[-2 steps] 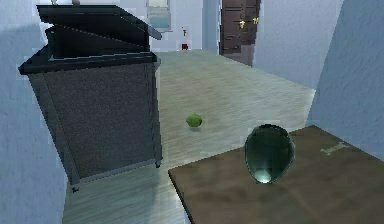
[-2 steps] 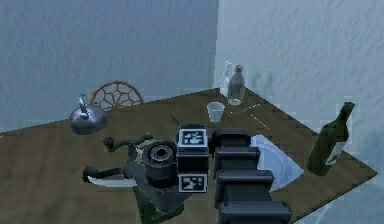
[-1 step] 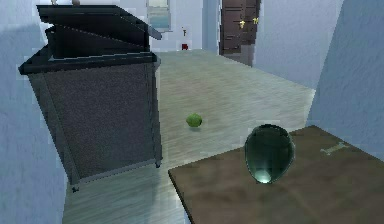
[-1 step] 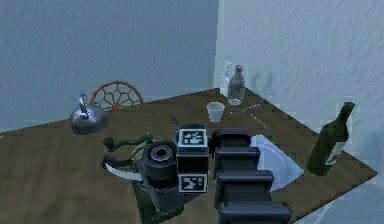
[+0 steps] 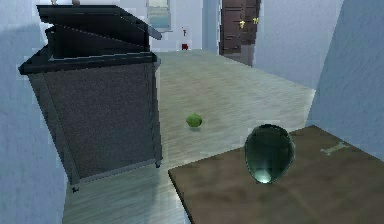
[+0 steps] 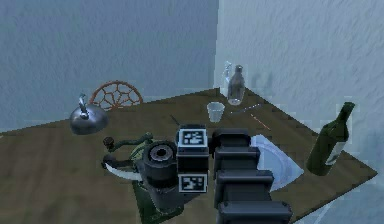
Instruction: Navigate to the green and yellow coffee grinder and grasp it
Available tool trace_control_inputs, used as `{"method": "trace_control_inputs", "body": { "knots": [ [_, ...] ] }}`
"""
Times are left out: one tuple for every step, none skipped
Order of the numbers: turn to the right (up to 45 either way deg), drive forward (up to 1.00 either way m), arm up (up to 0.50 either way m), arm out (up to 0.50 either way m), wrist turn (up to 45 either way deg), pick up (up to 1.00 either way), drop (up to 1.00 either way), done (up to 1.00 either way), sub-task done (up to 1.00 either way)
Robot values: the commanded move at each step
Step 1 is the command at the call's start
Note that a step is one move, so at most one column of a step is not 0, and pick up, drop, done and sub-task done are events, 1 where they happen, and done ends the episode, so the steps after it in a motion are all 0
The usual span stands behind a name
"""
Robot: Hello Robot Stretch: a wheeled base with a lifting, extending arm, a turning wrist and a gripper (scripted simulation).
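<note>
1. Progress: the drive looks finished. The dark square arm (image 6: pixel 245 185) reaches out over the brown wooden table (image 6: pixel 40 160), and the gripper (image 6: pixel 125 157) sits low at the frame's centre-left.
2. An olive-green and yellowish lump (image 6: pixel 158 206) at the bottom middle, right by the gripper, is probably the coffee grinder, though its shape is unclear.
3. With that lump on the table beside it, I cannot tell whether the gripper holds anything. A secure grasp and lift appear to remain.
4. Containers, upper right: a clear glass bottle (image 6: pixel 235 85) and a small pale cup (image 6: pixel 215 110), contents unreadable. At right stands a dark green wine bottle (image 6: pixel 335 140), and at upper left a grey metal kettle (image 6: pixel 87 118).
5. Forward view: a dark grey bin (image 5: pixel 95 110) with its lid raised and its inside hidden, and a dark glass vase (image 5: pixel 268 152).
</note>
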Motion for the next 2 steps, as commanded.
{"method": "trace_control_inputs", "body": {
  "knots": [
    [0.0,0.00,0.02,0.00,0.0,0.00,0.00,0.00,0.00],
    [0.0,0.00,0.00,0.00,0.0,0.00,0.00,1.00,0.00]
  ]
}}
